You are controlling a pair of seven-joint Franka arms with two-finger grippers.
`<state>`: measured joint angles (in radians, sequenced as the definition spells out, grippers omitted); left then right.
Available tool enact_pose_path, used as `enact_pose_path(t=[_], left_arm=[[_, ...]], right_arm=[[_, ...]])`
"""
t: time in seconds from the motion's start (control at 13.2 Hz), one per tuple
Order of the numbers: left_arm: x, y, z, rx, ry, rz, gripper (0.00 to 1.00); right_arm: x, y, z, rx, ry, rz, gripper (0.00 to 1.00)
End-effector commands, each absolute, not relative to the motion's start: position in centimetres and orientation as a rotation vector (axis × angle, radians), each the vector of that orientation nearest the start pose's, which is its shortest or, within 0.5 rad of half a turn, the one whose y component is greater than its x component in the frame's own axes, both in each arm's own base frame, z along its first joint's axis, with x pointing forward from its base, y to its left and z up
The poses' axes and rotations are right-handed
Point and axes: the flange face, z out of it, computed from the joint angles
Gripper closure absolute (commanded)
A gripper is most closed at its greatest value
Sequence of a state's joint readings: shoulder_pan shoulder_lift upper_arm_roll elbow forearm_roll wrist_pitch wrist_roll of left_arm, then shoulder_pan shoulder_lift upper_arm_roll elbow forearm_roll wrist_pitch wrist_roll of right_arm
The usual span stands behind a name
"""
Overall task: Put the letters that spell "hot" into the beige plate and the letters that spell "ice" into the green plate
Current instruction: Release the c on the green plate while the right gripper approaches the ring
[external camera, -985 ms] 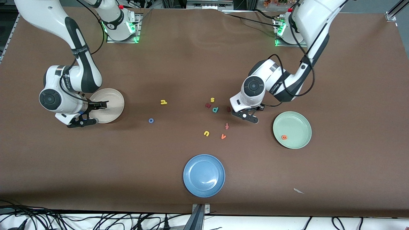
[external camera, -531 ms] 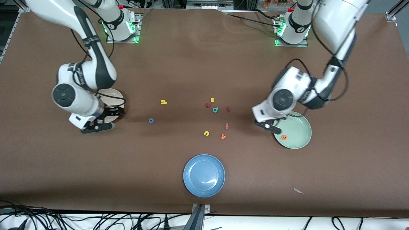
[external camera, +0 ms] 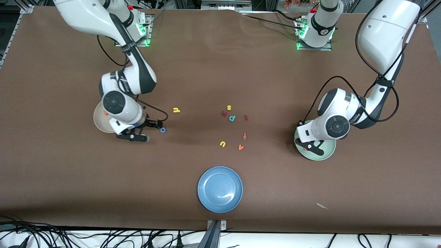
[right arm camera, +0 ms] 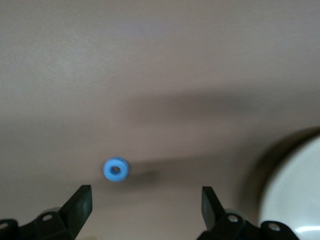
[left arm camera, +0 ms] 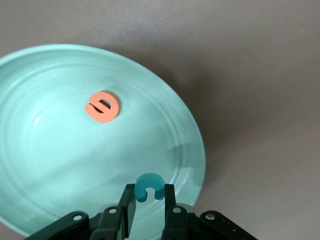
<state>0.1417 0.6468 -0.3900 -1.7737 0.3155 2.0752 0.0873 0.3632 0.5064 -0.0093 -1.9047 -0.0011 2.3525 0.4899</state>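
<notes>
Left gripper [left arm camera: 149, 206] clamped on teal c [left arm camera: 149, 187] over green plate [left arm camera: 45, 165] rim, orange e [left arm camera: 102, 106] inside; right gripper [right arm camera: 145, 202] spread wide by blue o [right arm camera: 116, 169], beige plate [external camera: 100, 121] beside it.

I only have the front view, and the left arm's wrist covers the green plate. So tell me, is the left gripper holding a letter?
Observer: Yes. The left wrist view shows the left gripper shut on the teal c, over the green plate.
Operator: Is anything in that plate already?
Observer: The orange e lies flat in it, apart from the c.
Operator: And the right gripper?
Observer: The right gripper is open above the table, not touching the blue o, which lies on the table close to its fingers. The beige plate is nearby.
</notes>
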Motion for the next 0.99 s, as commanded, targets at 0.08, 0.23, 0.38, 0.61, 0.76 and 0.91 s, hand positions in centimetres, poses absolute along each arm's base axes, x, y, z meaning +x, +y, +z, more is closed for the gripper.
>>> enact_pose_path(t=[0.08, 0.23, 0.38, 0.61, 0.76, 0.91], left_arm=[[61.6, -10.7, 18.5, -2.939, 0.813, 0.404, 0.81], [61.9, -10.8, 19.0, -2.936, 0.832, 0.389, 0.0], [62.1, -11.5, 21.3, -2.919, 0.903, 0.357, 0.0], [61.0, -16.7, 25.0, -3.029, 0.876, 0.354, 0.0], [60.3, -19.3, 26.1, -3.098, 0.734, 0.355, 0.0], [59.2, -22.2, 26.3, -3.117, 0.612, 0.362, 0.0]], right_arm=[[59.3, 22.7, 21.1, -3.132, 0.255, 0.018, 0.03], [59.0, 23.3, 19.5, -3.128, 0.295, 0.015, 0.06], [58.6, 24.3, 17.8, -3.127, 0.27, 0.002, 0.12], [58.3, 24.6, 17.1, -3.129, 0.264, 0.009, 0.16], [58.3, 24.6, 17.1, -3.13, 0.261, 0.009, 0.25], [58.3, 24.5, 17.1, -3.131, 0.256, 0.01, 0.37]])
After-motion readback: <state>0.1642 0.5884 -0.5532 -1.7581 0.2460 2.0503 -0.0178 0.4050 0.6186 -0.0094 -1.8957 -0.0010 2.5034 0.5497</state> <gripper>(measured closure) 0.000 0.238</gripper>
